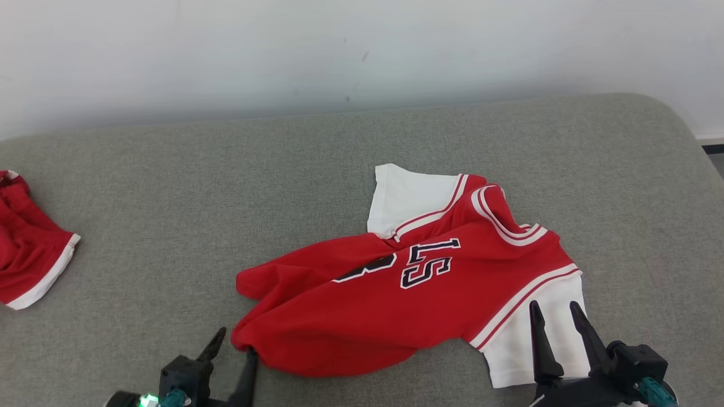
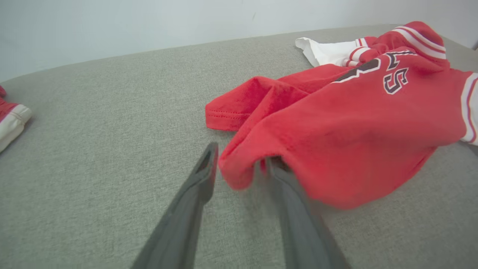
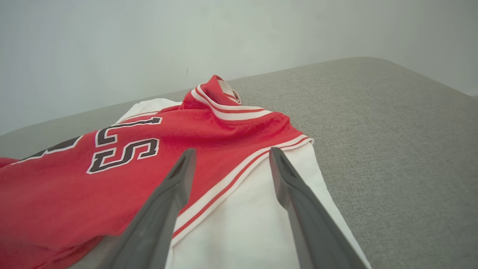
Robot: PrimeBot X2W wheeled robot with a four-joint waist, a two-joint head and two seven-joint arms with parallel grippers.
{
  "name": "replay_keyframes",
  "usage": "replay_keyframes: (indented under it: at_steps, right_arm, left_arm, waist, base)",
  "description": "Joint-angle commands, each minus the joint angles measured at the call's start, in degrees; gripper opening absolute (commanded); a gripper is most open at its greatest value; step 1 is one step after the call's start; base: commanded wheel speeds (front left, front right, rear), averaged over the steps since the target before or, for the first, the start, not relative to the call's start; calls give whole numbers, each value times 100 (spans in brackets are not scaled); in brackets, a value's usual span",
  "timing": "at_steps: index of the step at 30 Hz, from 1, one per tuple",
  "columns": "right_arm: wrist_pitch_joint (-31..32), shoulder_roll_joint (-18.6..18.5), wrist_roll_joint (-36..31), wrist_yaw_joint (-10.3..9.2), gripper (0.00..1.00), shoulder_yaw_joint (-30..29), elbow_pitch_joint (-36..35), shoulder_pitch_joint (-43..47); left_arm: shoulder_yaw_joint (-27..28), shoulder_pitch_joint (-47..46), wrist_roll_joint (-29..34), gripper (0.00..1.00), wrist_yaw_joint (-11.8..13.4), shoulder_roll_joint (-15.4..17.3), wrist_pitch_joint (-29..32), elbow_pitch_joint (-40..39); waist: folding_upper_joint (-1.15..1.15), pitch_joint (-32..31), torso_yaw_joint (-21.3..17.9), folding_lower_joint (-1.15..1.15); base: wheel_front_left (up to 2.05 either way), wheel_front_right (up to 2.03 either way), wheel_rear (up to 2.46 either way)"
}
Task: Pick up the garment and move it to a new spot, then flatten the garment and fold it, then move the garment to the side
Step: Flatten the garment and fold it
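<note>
The garment [image 1: 396,294] is a red jersey with white sleeves and dark numbers, lying crumpled on the grey surface right of centre. My left gripper [image 1: 236,342] is open at the jersey's lower left hem corner. In the left wrist view that gripper [image 2: 241,160] has the red hem bunch [image 2: 239,168] between its spread fingers, the right finger tucked under the cloth. My right gripper [image 1: 554,306] is open over the white sleeve [image 1: 520,345]. In the right wrist view this gripper [image 3: 232,151] hovers above the striped trim [image 3: 239,175], holding nothing.
A second red garment with white trim [image 1: 28,254] lies at the surface's left edge, also seen as red and white cloth [image 2: 9,116] in the left wrist view. The grey padded surface [image 1: 169,198] ends at a white wall behind and a rounded right edge [image 1: 698,147].
</note>
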Motion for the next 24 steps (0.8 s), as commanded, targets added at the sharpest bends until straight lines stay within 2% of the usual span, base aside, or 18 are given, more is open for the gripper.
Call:
replay_keyframes:
  at_steps: [1,11,13,24]
  right_arm:
    - [-8,-1,-2,6,100,-25,-16,-3]
    - [-8,-2,-47,6,100,-58,-53,43]
    - [-8,-1,-53,6,100,-55,-47,54]
    - [-8,-3,-84,6,100,-7,9,14]
  left_arm:
    - [23,147,-63,100,22,-63,-55,57]
    - [121,654,-484,100,44,-311,-337,236]
    - [47,714,-486,100,34,-329,-307,272]
    - [-376,649,-537,100,-142,-878,-271,469]
  waist:
    - [0,6,13,0]
    - [0,43,106,0]
    - [0,41,113,0]
    - [0,-8,15,0]
  base:
    - [0,0,0]
    - [0,0,0]
    - [0,0,0]
    - [0,0,0]
